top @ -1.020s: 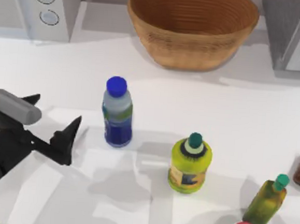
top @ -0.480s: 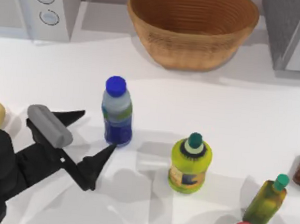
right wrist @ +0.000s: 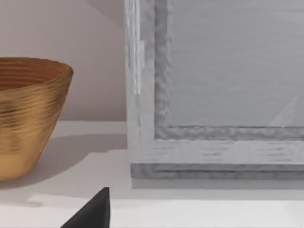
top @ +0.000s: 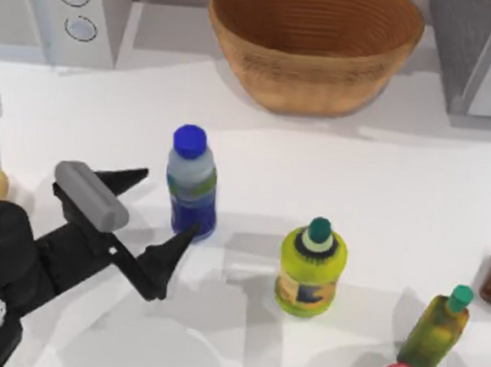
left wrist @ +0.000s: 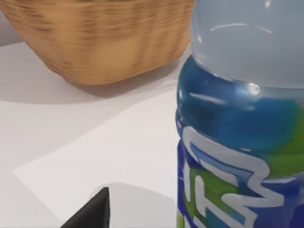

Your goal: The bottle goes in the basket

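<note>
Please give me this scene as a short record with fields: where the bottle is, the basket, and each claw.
bottle: upright on the table, blue cap on
basket: at the table's far edge, nothing visible inside
left claw: open, fingers to either side of the bottle's left flank, not closed on it
right claw: a dark fingertip near a grey appliance
other bottles: yellow-green, olive

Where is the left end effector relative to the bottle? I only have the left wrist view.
Observer: In the top view the left end effector is open, just left of the upright bottle, one fingertip by its base.
Operator: What else stands nearby?
Observer: A squat yellow-green bottle, upright, to its right, not touching.
Operator: And the right arm?
Observer: Its wrist camera faces the basket and a grey box beside it.
</note>
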Action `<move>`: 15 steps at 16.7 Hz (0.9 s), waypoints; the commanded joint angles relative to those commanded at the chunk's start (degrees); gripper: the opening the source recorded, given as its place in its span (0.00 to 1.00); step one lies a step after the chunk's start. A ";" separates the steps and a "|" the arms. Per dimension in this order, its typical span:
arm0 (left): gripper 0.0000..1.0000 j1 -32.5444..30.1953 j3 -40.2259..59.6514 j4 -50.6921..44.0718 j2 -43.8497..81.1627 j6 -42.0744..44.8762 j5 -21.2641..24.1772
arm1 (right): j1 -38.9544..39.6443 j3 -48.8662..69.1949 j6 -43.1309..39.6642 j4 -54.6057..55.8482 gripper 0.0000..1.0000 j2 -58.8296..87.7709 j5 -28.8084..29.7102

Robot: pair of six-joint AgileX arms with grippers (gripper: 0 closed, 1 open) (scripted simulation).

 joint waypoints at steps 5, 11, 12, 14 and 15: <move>1.00 -2.90 5.17 -4.13 0.83 -0.51 -2.86 | 0.00 0.00 0.00 0.00 1.00 0.00 0.00; 1.00 -6.10 10.86 -8.65 1.78 -0.95 -6.02 | 0.00 0.00 0.00 0.00 1.00 0.00 0.00; 1.00 -6.37 11.34 -9.03 1.86 -0.98 -6.29 | 0.00 0.00 0.00 0.00 1.00 0.00 0.00; 1.00 -6.52 11.61 -9.24 1.90 -1.00 -6.44 | 0.00 0.00 0.00 0.00 1.00 0.00 0.00; 1.00 -6.52 11.61 -9.24 1.90 -1.00 -6.44 | 0.00 0.00 0.00 0.00 1.00 0.00 0.00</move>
